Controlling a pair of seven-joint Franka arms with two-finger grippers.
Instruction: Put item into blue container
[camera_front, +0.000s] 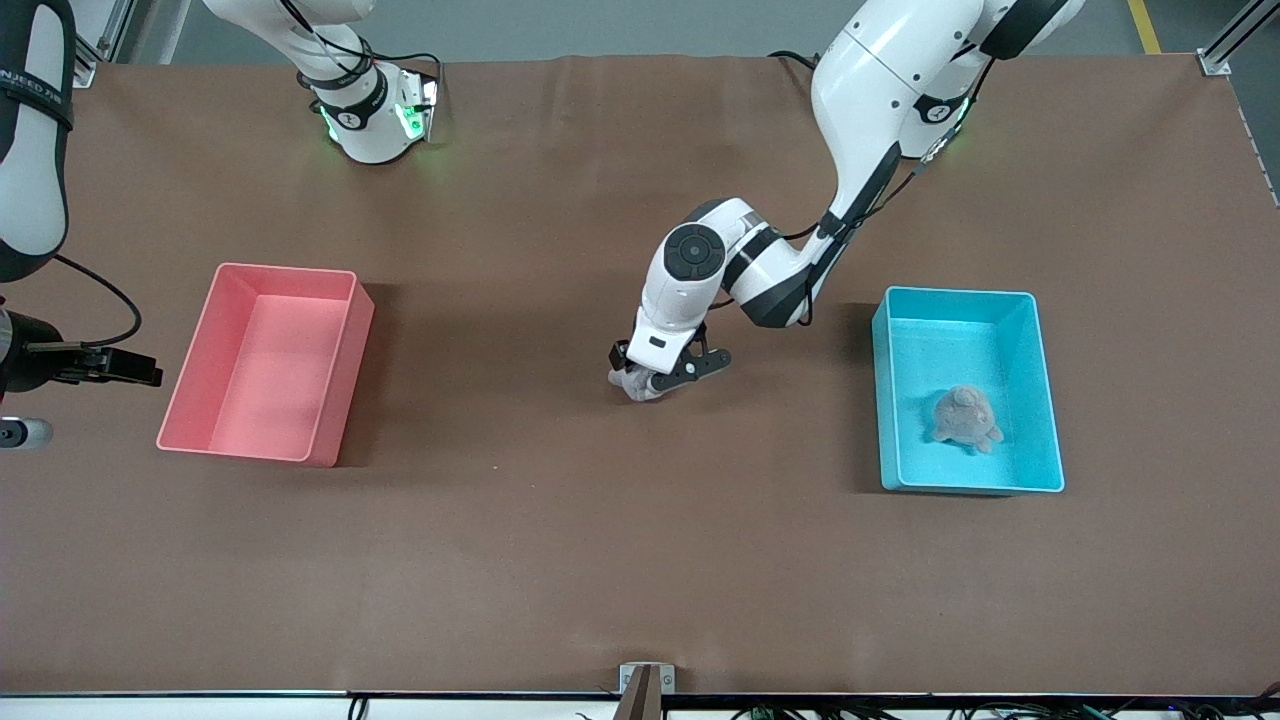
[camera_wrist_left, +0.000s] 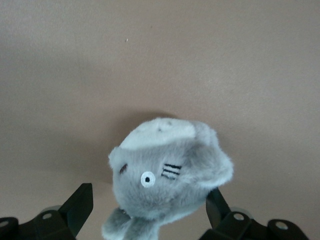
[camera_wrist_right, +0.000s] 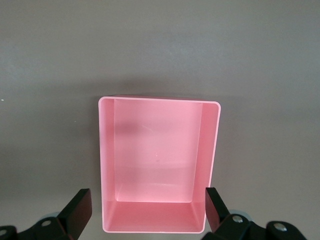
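Step in hand: grasping the grey plush toy (camera_wrist_left: 167, 172) that lies on the tabletop (camera_front: 520, 560) mid-table, between the pink bin (camera_front: 335, 380) and the blue container (camera_front: 885, 400).
Left gripper (camera_front: 665, 380): low over the toy, fingers (camera_wrist_left: 77, 205) spread wide on either side of it, not yet pinching.
Grasp advice: centre on the soft body, lower fully, then squeeze firmly so the fur does not slip.
Blue container: toward the left arm's end; 1 grey plush (camera_front: 965, 418) already lies inside.
Right gripper (camera_wrist_right: 147, 212): waits above the pink bin, fingers spread, holding nothing.
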